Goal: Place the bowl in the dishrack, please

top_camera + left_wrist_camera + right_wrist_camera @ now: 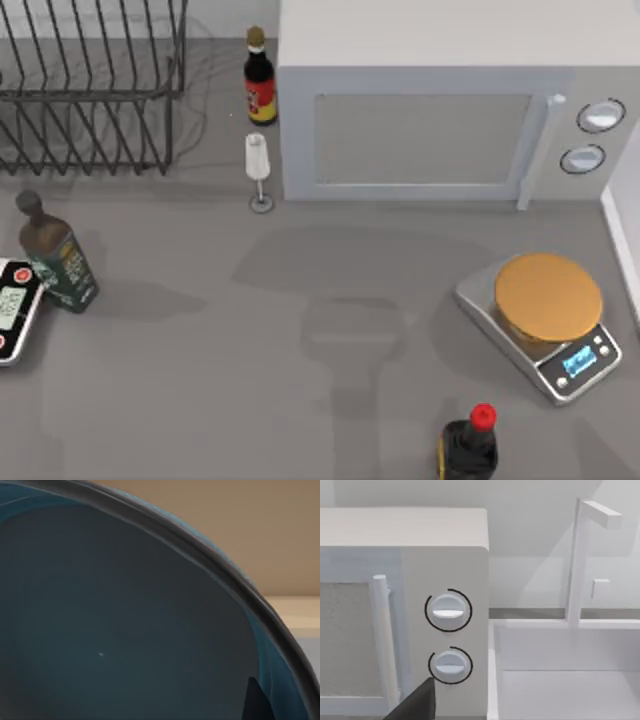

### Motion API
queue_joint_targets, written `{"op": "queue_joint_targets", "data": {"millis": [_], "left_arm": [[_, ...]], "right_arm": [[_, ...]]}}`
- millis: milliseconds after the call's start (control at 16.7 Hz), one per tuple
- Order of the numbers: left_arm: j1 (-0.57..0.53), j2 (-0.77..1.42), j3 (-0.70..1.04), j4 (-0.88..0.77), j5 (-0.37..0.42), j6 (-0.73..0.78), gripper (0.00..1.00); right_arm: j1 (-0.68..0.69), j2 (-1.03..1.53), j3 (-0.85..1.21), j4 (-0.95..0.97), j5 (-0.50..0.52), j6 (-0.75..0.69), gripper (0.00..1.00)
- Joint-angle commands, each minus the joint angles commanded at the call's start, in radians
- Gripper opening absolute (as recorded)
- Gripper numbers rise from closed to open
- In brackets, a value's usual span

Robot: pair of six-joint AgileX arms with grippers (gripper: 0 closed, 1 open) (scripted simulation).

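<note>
1. The dishrack (90, 85) sits at my table's far left corner, its upright rods close together.
2. Just right of it stand a sauce bottle (260, 78) and a small white glass (258, 165), both hard against the microwave (440, 100).
3. A green bottle (58, 255) and a timer (15, 308) crowd the left edge.
4. The middle of the table (300, 400) lies open (widest passage).
5. The scale (545, 320) and a red-capped bottle (470, 445) block the right.

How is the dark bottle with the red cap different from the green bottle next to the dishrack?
The red-capped dark bottle stands near the table's front edge, right of centre; the green bottle stands at the left, below the dark grey wire dishrack. The green one has a dark stopper and squarer body. Both stand upright.
</note>
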Motion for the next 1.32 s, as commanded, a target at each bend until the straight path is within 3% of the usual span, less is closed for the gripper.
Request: {"op": "queue_joint_targets", "data": {"millis": [600,780,1080,1320], "left_arm": [[-0.074,0.571,-0.145,0.736,-0.069,0.006,0.00],[-0.086,0.641,-0.175,0.825,-0.081,0.003,0.00],[-0.088,0.648,-0.178,0.834,-0.083,0.003,0.00],[-0.088,0.648,-0.178,0.834,-0.083,0.003,0.30]], "right_arm": [[0.000,0.000,0.000,0.000,0.000,0.000,1.00],[0.000,0.000,0.000,0.000,0.000,0.000,1.00],[0.000,0.000,0.000,0.000,0.000,0.000,1.00],[0.000,0.000,0.000,0.000,0.000,0.000,1.00]]}}
